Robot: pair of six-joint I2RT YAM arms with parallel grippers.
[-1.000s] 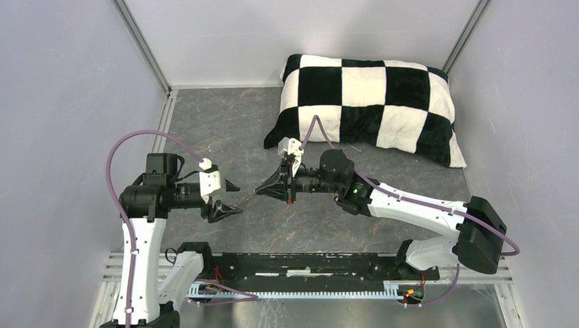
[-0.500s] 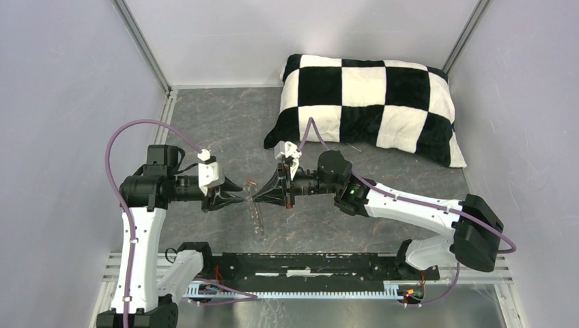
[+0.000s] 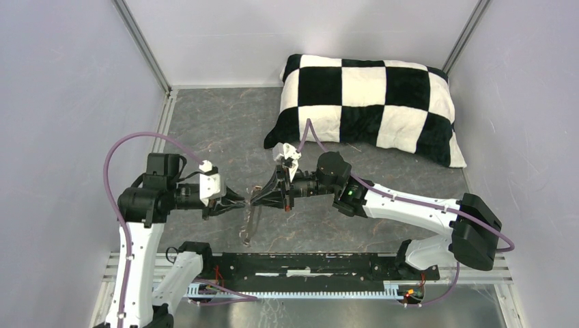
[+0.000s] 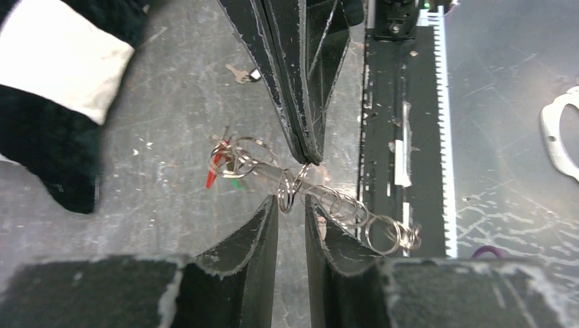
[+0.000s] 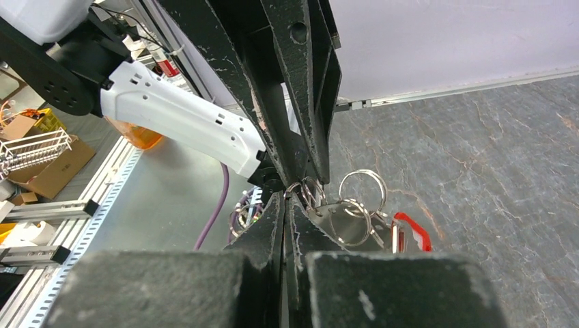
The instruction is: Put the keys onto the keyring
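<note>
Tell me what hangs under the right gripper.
Under the right gripper, linked metal rings dangle toward the table, a red tag among them. Which ring its shut jaws pinch is hidden.

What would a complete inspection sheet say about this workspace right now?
Surface: grey marbled tabletop, scuffed.
Job's things: ring chain raised between the grippers, one end hanging down; red tag and green tag at the other end.
Clutter: checked pillow at back right; small metal piece lying loose, too small to identify.
Grippers: right gripper shut on the ring chain; left gripper jaws narrowly apart around one ring, contact unclear.
Cables: purple cable looping off each arm, clear of the chain.
Surroundings: pale walls; black rail at near edge.
</note>
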